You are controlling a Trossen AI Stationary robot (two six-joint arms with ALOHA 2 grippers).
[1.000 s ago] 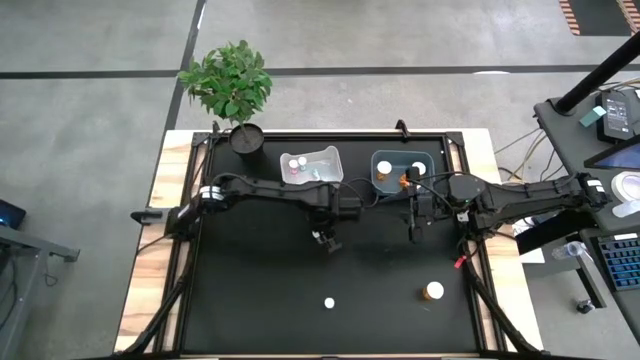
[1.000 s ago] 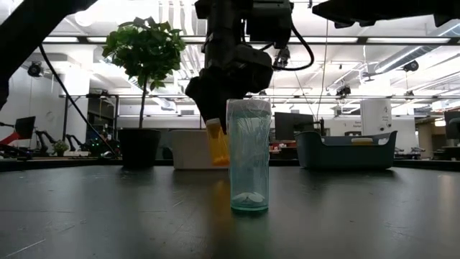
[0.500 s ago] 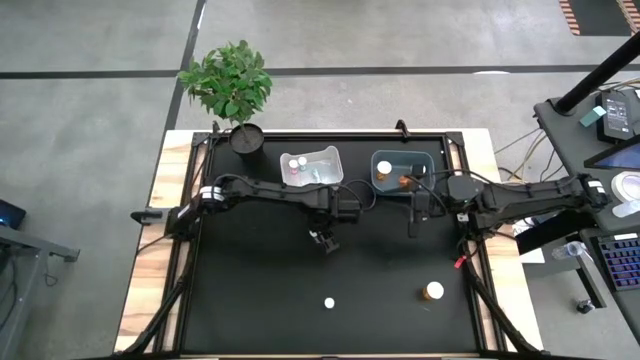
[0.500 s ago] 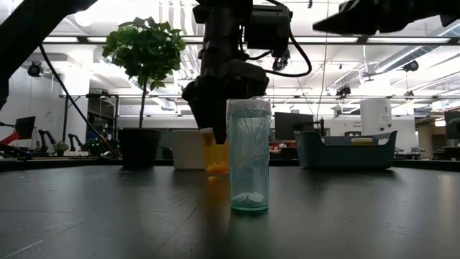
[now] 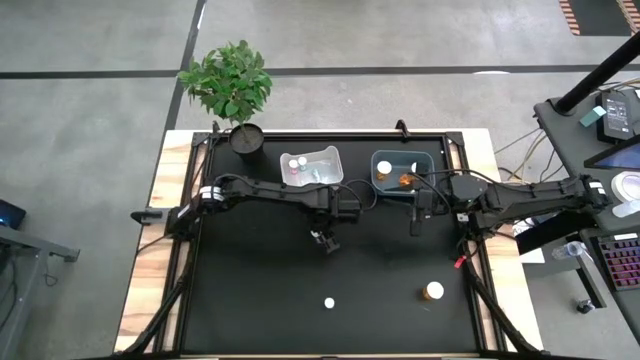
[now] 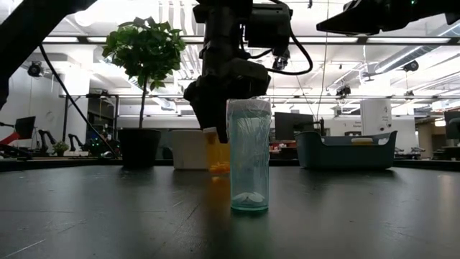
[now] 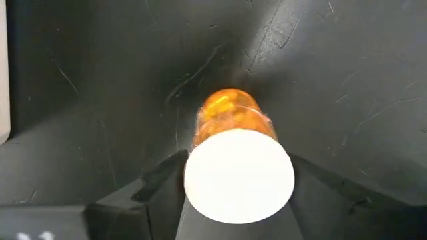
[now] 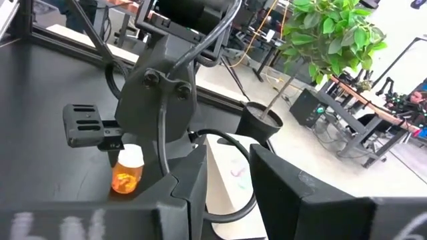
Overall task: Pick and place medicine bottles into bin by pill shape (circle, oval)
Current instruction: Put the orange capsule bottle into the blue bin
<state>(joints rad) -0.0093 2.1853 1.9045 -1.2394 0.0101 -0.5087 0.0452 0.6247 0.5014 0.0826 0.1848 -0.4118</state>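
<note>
The left gripper clamps an amber bottle by its cap; next, set it down on the table; the right gripper waits alongside, fingers narrowly parted and empty.

A grey concrete floor, crossed by dark seam lines, surrounds the black-topped table, which sits on a pale wooden base. A potted plant stands at the table's far left corner, and beside the table's right edge there is a desk crowded with a keyboard and other gear. Beyond the table, past the plant, the low view shows an open workshop under a bright white ceiling with long strip lights, with dark monitors and equipment racks along the back.
</note>
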